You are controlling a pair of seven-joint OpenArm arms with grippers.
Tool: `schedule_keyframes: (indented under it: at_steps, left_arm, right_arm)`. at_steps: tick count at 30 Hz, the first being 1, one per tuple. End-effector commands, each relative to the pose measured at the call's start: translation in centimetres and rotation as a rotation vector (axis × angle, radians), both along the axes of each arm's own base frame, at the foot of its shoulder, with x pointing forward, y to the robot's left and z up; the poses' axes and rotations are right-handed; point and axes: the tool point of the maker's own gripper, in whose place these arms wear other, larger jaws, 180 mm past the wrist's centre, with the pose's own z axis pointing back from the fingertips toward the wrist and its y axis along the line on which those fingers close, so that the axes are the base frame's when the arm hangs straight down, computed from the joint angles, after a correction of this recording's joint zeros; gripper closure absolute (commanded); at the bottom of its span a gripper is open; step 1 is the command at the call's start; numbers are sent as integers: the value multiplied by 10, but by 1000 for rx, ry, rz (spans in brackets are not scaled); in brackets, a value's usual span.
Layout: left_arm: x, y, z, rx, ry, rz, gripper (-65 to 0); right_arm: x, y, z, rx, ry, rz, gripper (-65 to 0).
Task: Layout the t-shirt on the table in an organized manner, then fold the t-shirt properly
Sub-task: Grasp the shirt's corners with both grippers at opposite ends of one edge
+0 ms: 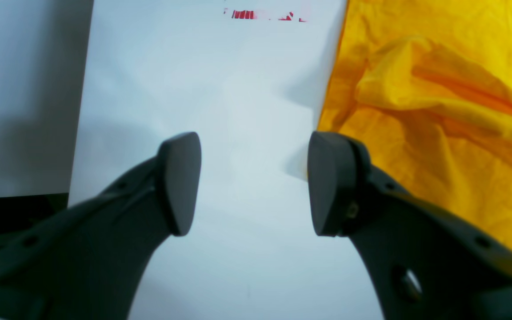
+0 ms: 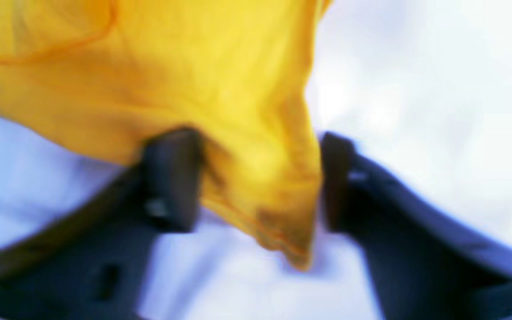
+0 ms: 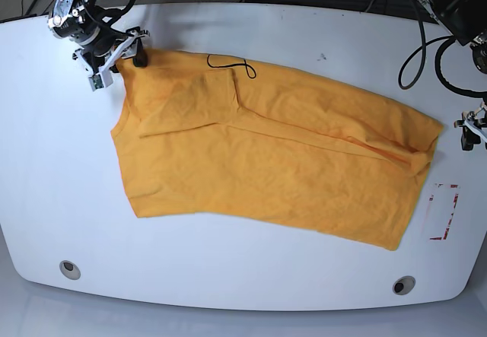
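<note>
Orange-yellow cloth t-shirt (image 3: 274, 154) lies partly folded, on glossy white counter (image 3: 228, 276). Right tool (image 2: 260, 182) straddles a corner, grip unclear; left tool (image 1: 254, 184) wide, empty.

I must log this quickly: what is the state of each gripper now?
Left gripper: open, empty, beside the t-shirt.
Right gripper: jaws around a t-shirt corner; a firm grip cannot be told.

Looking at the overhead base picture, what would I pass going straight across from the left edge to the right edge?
The robot's right hand at the shirt's corner → the orange-yellow t-shirt partly folded on the white table → the red-outlined rectangle mark → the robot's left hand near the right edge.
</note>
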Motion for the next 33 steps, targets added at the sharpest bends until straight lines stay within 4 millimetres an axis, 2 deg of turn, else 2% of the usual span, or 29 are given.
schedule_keyframes:
  at_steps: [1, 5, 7, 15, 25, 28, 33]
  left_arm:
    - [9, 4, 19, 22, -52, -10, -364]
    - [13, -3, 8, 1, -28, -29, -364]
    - [18, -9, 3, -12, -15, -48, -364]
    - [23, -30, -25, -98, 22, -62, -364]
    - [29, -52, -36, -114, 10, -113, -364]
    - [23, -60, -54, -138, 38, -131, -364]
    - [21, -63, -71, -178, 53, -128, -364]
  right_arm:
    - [-14, -4, -10, -18, 70, 8, -212]
    - [-14, -3, -10, -18, 71, 10, -103]
    - [-14, -2, -10, -18, 70, 13, -78]
    - [-14, -2, -10, -16, 69, 14, -87]
    - [-13, -2, -10, -17, 68, 15, -87]
    - [-13, -3, -9, -18, 67, 10, -86]
    - [-14, -4, -9, -20, 68, 9, -84]
